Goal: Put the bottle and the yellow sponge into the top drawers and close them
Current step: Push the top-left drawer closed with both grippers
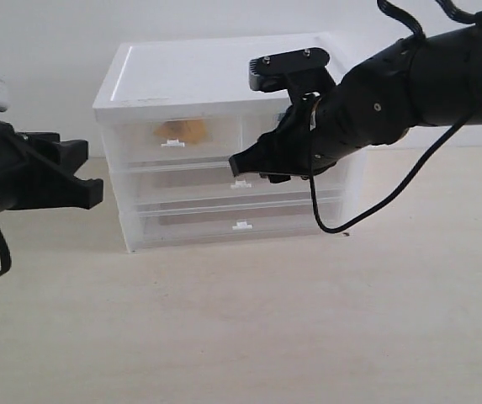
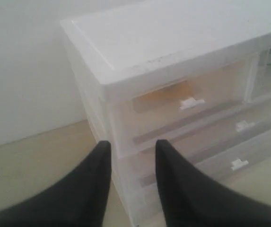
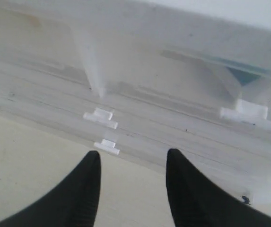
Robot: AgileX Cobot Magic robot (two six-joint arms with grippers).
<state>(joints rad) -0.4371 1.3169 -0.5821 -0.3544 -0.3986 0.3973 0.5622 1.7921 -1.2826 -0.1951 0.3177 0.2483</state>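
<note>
Showing through top drawers [image 1: 138,143]: yellow sponge [image 1: 182,130], bottle [image 3: 246,75].

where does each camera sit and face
Exterior: before the chest, slightly above, facing its drawers; left claw and right claw show.
Left wrist: on the left arm, facing the chest's corner; open left claw shows.
Right wrist: on the right arm, facing the drawers closely; open right claw shows.
Shared: exterior and left wrist both show the yellow sponge.

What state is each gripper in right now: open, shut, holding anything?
Left gripper: open, holding nothing.
Right gripper: open, holding nothing.
</note>
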